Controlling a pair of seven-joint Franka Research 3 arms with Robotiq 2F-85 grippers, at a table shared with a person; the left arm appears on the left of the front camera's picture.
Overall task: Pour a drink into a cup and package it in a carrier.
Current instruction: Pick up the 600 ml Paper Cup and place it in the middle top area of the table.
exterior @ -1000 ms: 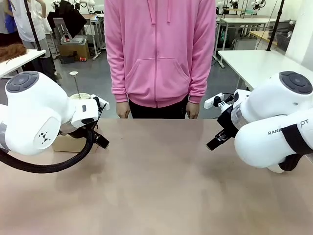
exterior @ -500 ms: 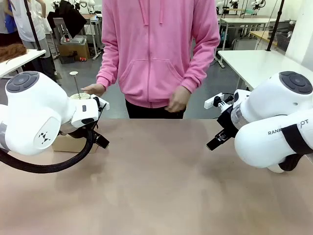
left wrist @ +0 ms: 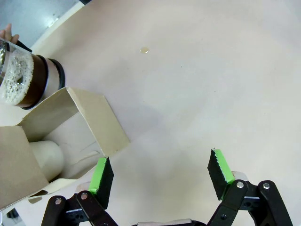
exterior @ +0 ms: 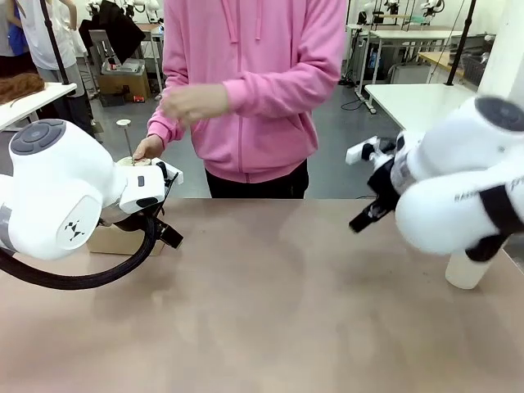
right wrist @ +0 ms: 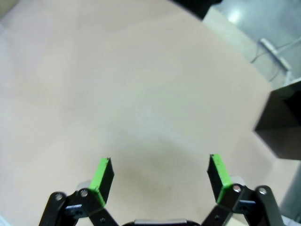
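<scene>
The right arm (exterior: 458,188) has risen and drawn back toward its own side. This uncovers a white cup (exterior: 468,270) standing upright on the counter (exterior: 262,311) near the right edge, directly below that arm. The left arm (exterior: 65,196) has not shifted. At the far side, the person has turned toward the robot's left. One hand (exterior: 149,147) has come down to the jug (exterior: 133,160) behind the left arm. The other hand (exterior: 192,102) is raised before the chest and blurred by motion.

Judgement: the person appears about to press down the jug's plunger, so pouring has not begun. The cup stands well apart from the jug, with the bare counter between them.

The right tool (right wrist: 160,174) has its jaws wide apart, with nothing between them, over bare counter. The left tool (left wrist: 160,172) is likewise spread and empty, and it hangs just beside the carrier (left wrist: 89,122).

The carrier is a brown cardboard box, open at the top, at the left of the counter. A pale rounded shape lies inside it, and what that is cannot be told. Just beyond the carrier stands the jug, of clear glass, with the dark brown drink (left wrist: 41,81) showing through its wall. Of the cup, the plain white lower part shows. Its top is hidden by the arm, so a lid cannot be confirmed.
</scene>
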